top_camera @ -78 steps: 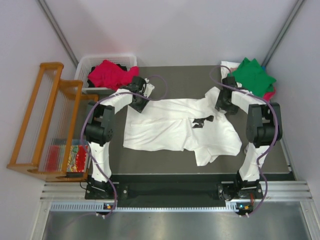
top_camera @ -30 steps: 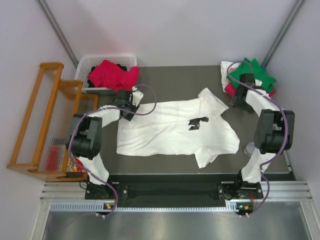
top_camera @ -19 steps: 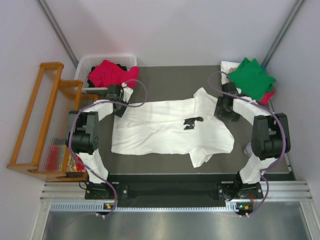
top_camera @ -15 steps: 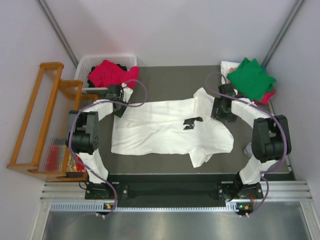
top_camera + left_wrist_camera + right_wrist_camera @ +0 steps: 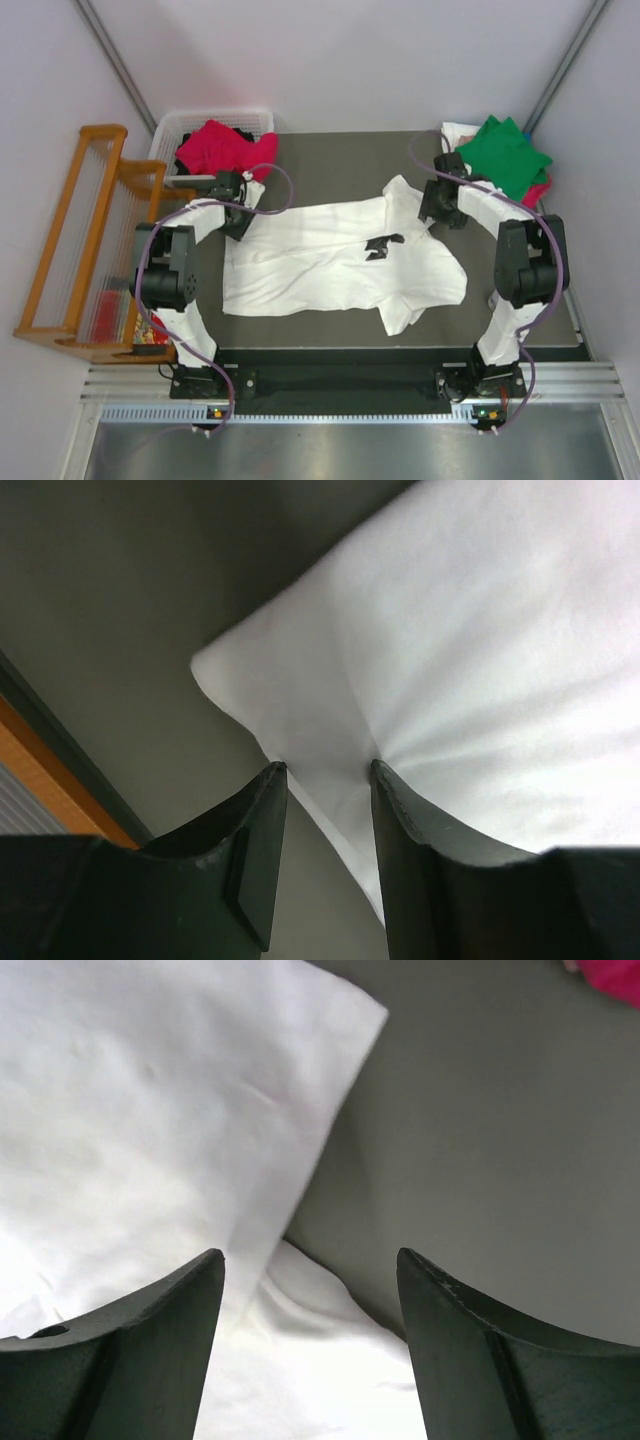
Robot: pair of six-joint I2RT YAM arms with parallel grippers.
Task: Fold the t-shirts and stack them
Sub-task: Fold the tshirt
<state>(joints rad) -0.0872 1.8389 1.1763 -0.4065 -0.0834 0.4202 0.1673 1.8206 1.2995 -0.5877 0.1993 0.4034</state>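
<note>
A large white t-shirt [image 5: 330, 260] with a small black print [image 5: 383, 243] lies spread on the dark table. My left gripper [image 5: 237, 218] is at its back left corner. In the left wrist view that gripper [image 5: 325, 765] has its fingers a little apart, tips on the cloth corner [image 5: 300, 720], with creases fanning out from it. My right gripper [image 5: 437, 208] hangs over the far right sleeve; its jaws [image 5: 310, 1253] stand wide over a white fold [image 5: 320, 1360]. A green t-shirt [image 5: 505, 155] tops a crimson-pink one [image 5: 540, 190] at the back right.
A white slotted basket [image 5: 170, 130] at the back left holds a crimson-pink t-shirt [image 5: 222, 148]. A wooden rack [image 5: 90, 240] stands off the table's left edge. Grey walls close in behind and on both sides.
The white t-shirt has slid left with my left gripper at its corner. My right gripper has come from the green pile to the shirt's far sleeve, its jaws widening slightly.
</note>
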